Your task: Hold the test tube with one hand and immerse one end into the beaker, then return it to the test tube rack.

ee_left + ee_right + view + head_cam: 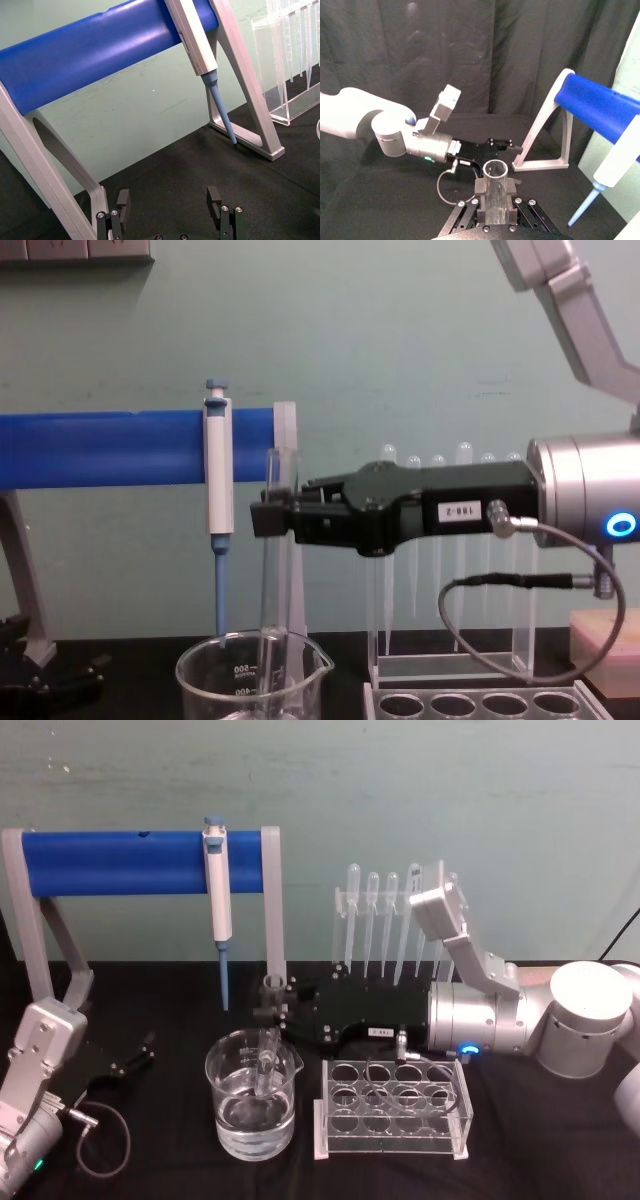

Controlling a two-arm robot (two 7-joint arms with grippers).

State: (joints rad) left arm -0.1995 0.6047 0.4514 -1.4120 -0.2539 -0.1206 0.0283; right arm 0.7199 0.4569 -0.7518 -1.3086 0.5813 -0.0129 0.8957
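Right hand [270,1005] reaches in level from the robot's right, its black body stretched out above the desk [170,1160]. Its two fingers are clamped on the test tube [270,570] near the open rim. In the right wrist view the glass sits squeezed between the two pads, rim standing proud above them.

Test tube hangs straight down from the hand, upright. Its lower part passes below the rim of the beaker [205,675], which stands on the desk directly under the fingertips. The beaker holds clear liquid in its lower half. From the head view the tube's rounded end seems to reach that liquid, but through the glass I cannot be sure.

Clear rack [455,1120] with round holes stands on the desk below the hand's body, just beside the beaker on the wrist side. The holes that show look unfilled.

Behind the fingertips, a blue-and-white pipettor [217,890] hangs tip down from a blue bar [110,862] on grey legs. A row of thin pipettes [390,910] stands behind the hand's body, in a clear holder.

Left hand [135,1057] is held low above the desk, well apart from the beaker on the side away from the right hand. Its fingers stand apart with nothing between them, plain in the left wrist view [168,200].
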